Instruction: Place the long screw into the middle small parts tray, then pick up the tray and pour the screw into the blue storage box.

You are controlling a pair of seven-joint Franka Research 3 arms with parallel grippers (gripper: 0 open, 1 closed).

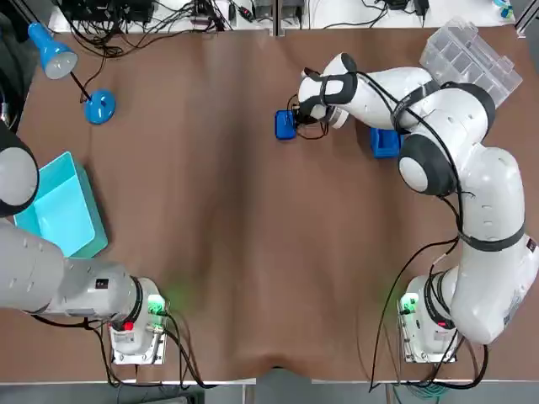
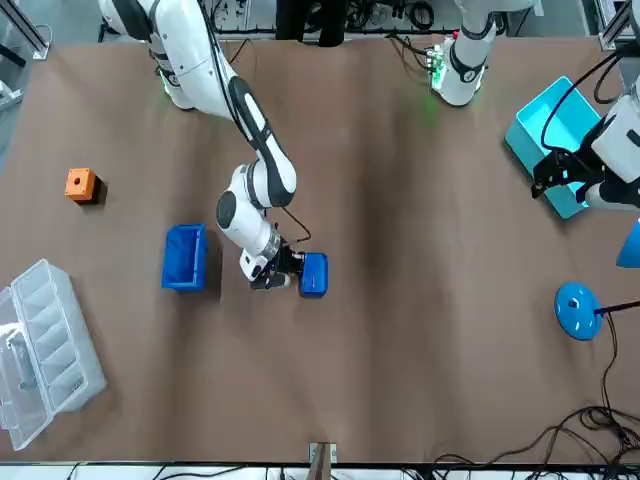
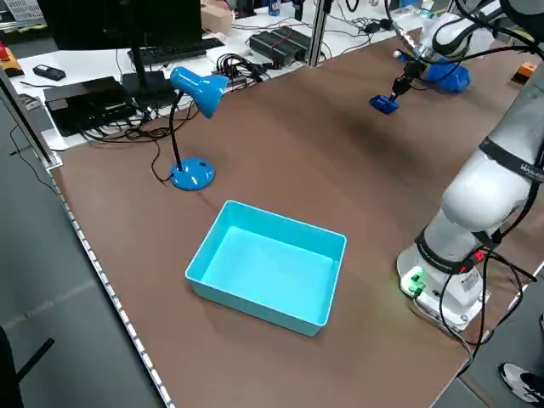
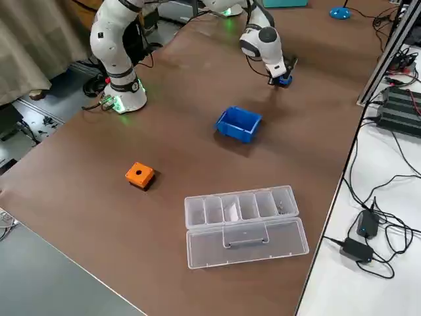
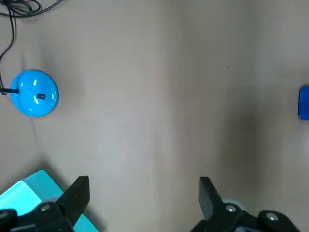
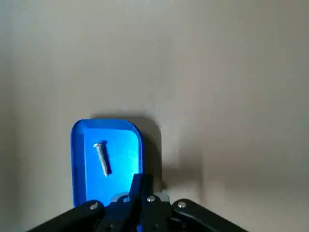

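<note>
on brown table [image 1: 219, 252], right end effector [image 6: 142, 182] clamped on blue tray [image 6: 120, 154], left end effector [image 5: 145, 183] agape

Both robot arms, the right arm [image 1: 476, 181] and the left arm [image 1: 42, 273], wear rounded glossy white shells with dark grey bands at the joints. Each rises from a metal base [image 1: 429, 341] lit by a green lamp [image 1: 410, 302], black cables [image 1: 392, 290] trailing off the right one. The left gripper [image 5: 143, 182] carries black angular fingers [image 5: 77, 193].

robot lab, brown table [image 1: 236, 252], cabled electronics [image 3: 89, 102]
</note>
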